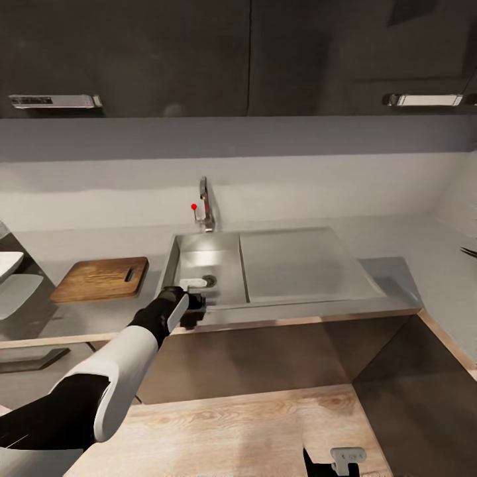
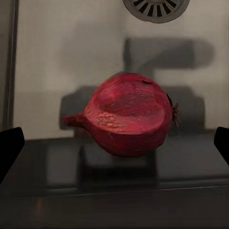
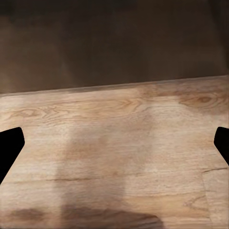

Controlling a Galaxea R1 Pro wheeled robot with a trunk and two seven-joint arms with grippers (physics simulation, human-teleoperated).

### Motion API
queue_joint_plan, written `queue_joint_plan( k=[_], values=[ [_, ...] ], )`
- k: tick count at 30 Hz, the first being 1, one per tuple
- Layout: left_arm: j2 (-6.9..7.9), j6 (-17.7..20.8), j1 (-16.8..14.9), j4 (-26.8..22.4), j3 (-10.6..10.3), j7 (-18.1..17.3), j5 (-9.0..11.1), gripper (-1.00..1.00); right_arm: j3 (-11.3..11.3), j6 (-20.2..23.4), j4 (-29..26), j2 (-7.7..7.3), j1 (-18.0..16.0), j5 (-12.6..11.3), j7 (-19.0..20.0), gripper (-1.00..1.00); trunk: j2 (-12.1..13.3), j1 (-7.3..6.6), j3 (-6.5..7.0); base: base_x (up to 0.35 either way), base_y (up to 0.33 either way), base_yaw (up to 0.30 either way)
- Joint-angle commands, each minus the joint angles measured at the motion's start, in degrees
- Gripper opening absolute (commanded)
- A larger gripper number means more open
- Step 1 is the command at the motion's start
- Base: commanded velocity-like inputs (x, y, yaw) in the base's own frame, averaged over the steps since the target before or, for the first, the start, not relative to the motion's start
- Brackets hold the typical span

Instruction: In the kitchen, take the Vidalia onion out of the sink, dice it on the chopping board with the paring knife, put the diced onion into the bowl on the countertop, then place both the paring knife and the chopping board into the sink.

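Note:
The pinkish-red Vidalia onion (image 2: 129,114) lies on the grey floor of the sink (image 1: 228,246), just short of the round drain (image 2: 155,7). My left gripper (image 1: 193,293) is held above the basin and stands open. Its dark fingertips (image 2: 10,148) are above the onion without touching it. The brown chopping board (image 1: 101,278) rests on the countertop (image 1: 397,271) left of the sink. A white bowl (image 1: 6,265) is cut off by the left edge of the head view. My right gripper (image 1: 344,460) hangs low over the floor, open and holding nothing (image 3: 114,148).
The chrome tap (image 1: 207,205) with its red knob (image 1: 193,207) stands behind the basin, and the flat drainboard (image 1: 301,262) lies to its right. A thin dark pointed thing (image 1: 469,252) pokes in at the right edge. Dark upper cabinets (image 1: 132,59) hang overhead; wooden floor (image 3: 119,143) lies below.

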Motion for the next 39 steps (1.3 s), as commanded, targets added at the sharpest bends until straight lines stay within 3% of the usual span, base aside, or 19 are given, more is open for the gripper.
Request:
queue_joint_plan(
  k=[1, 6, 12, 19, 31, 35, 39],
  values=[
    [-0.16, 0.4, 0.1, -0.2, -0.3, 0.4, 0.6, 1.0, -0.5, -0.2, 0.0, 0.42, -0.1, 0.5, 0.5, 1.0, -0.1, 0.01, -0.08, 0.0, 0.0, 0.0],
    [-0.13, 0.4, 0.1, -0.3, -0.3, 0.4, 0.6, 1.0, -0.5, -0.2, 0.0, 0.42, -0.1, 0.5, 0.5, 1.0, -0.1, 0.01, -0.08, 0.0, 0.0, 0.0],
    [-0.12, 0.4, 0.1, -0.4, -0.2, 0.4, 0.6, 1.0, -0.3, -0.2, 0.0, -1.4, -0.1, 0.5, 0.6, 1.0, -0.1, 0.01, -0.08, 0.0, 0.0, 0.0],
    [-0.16, 0.6, 0.1, -2.3, -0.2, 0.4, 0.6, 1.0, -0.3, -0.2, 0.0, -1.82, -0.1, 0.5, 0.5, 1.0, -0.1, 0.01, -0.08, 0.033, 0.0, 0.0],
    [-0.42, 1.1, 0.1, -2.9, -0.2, 0.4, 0.6, 1.0, -0.5, -0.2, 0.0, -1.81, -0.1, 0.5, 0.3, 1.0, -0.1, 0.01, -0.08, 0.294, 0.0, 0.0],
    [-0.49, 2.3, 0.1, -3.0, -0.2, 0.4, 0.6, 1.0, -0.5, -0.2, 0.0, -1.77, -0.1, 0.5, 0.2, 1.0, -0.1, 0.01, -0.08, 0.235, 0.0, 0.0],
    [-0.51, 10.2, 0.1, -3.3, -0.1, 0.4, 0.6, 1.0, -0.5, -0.2, 0.0, -1.76, -0.1, 0.5, 0.2, 1.0, -0.1, 0.01, -0.08, 0.176, 0.0, 0.0]
  ],
)
